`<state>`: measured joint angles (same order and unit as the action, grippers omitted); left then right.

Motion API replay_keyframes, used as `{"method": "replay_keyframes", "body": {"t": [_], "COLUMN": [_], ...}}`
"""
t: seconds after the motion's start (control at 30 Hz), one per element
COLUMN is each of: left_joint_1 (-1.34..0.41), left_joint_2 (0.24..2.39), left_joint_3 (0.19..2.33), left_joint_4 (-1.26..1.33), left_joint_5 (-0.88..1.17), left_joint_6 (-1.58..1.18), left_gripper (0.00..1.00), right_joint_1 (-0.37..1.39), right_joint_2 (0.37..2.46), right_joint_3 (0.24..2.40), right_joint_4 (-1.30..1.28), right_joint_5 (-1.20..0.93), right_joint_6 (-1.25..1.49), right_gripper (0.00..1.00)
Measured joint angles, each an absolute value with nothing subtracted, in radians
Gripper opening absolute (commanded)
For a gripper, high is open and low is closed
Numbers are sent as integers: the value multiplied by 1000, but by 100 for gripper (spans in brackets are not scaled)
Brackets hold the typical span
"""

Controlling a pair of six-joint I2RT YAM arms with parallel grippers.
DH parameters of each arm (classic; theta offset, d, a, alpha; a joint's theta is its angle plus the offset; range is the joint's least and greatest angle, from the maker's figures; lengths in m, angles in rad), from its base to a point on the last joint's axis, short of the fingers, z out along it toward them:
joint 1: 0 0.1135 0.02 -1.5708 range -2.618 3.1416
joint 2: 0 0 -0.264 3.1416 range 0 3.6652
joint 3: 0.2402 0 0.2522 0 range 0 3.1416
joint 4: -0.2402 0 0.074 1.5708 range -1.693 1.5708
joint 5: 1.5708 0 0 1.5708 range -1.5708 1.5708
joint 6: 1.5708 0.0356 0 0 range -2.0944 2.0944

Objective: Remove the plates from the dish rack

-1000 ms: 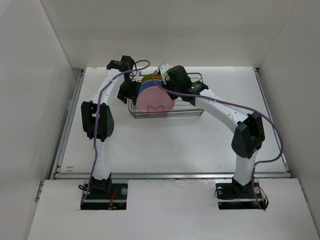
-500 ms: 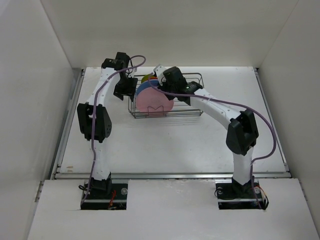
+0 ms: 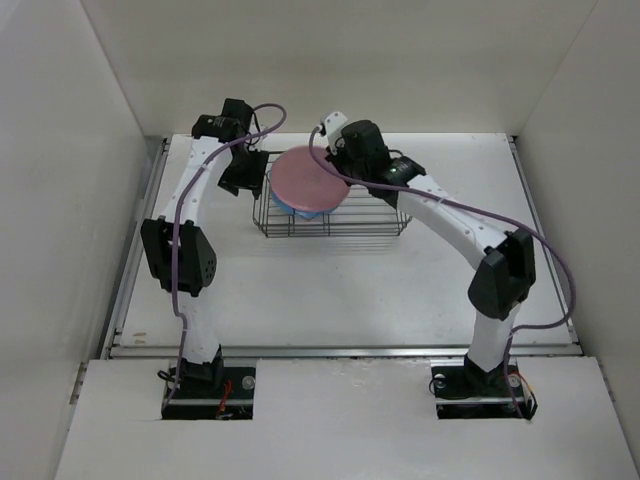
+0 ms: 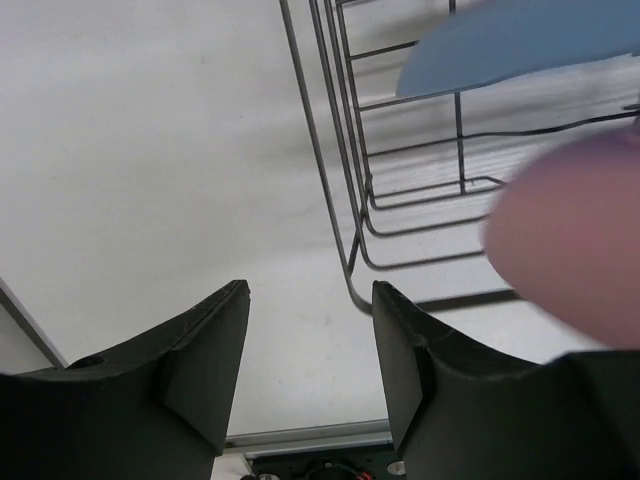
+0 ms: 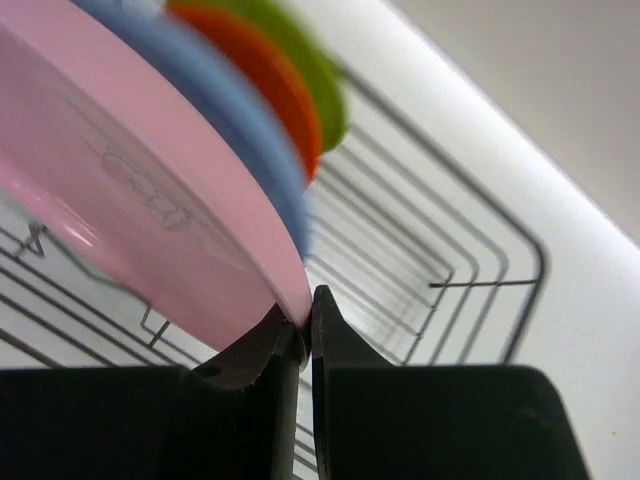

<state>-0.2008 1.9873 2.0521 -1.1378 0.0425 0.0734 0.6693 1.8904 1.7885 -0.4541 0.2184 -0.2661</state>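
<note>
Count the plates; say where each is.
4: pink plate, rim pinched in the right gripper; light blue plate, orange plate, green plate behind it in the dish rack.

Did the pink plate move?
Yes. The pink plate has risen away from the near rail of the dish rack, toward its far side, pinched by the right pincer.

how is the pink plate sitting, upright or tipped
Tipped: the pink plate leans face-up over the dish rack, its rim pinched by the right gripper.
</note>
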Motion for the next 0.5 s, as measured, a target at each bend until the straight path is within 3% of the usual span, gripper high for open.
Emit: {"method": "replay_keyframes", "body": {"t": [0.33,0.5], "left_joint_1": [-201,-202], "left_joint_2": [1973,1974], "left_joint_3": [2030,2069], "left_joint_4": [-1131,-1132], "left_joint_5": [22,23], "left_joint_6": [67,66], "left_gripper": [49,50], "right_joint_1": [671,667], "right_joint_2": [1572,1497], "right_joint_3": [1739,1698], "right_joint_4": [-321,-418], "right_joint_5": [268,91], "right_joint_6": [-165,-83], "right_gripper": [0,0]}}
